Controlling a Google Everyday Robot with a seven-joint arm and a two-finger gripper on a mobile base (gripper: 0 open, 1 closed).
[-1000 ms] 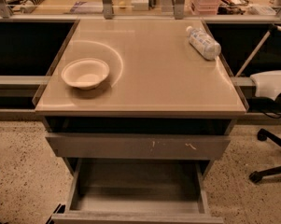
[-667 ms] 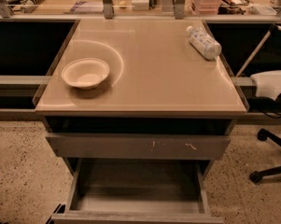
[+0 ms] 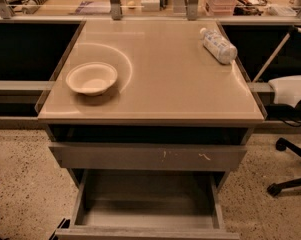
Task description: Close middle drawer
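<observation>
The middle drawer (image 3: 147,204) is pulled far out toward me at the bottom of the camera view. Its box-like grey interior is open to view and holds nothing I can see. Its plain front panel (image 3: 145,232) lies along the bottom edge of the picture. Above it is the taller grey front with pale scratch marks (image 3: 147,156), standing a little out from the cabinet with a dark gap under the tabletop. The lowest drawer is hidden under the open one. The gripper and the arm are not in view.
The beige tabletop (image 3: 160,79) carries a white bowl (image 3: 91,78) at the left and a plastic bottle (image 3: 218,45) lying at the back right. An office chair (image 3: 290,134) stands on the speckled floor at the right. A cluttered shelf runs along the back.
</observation>
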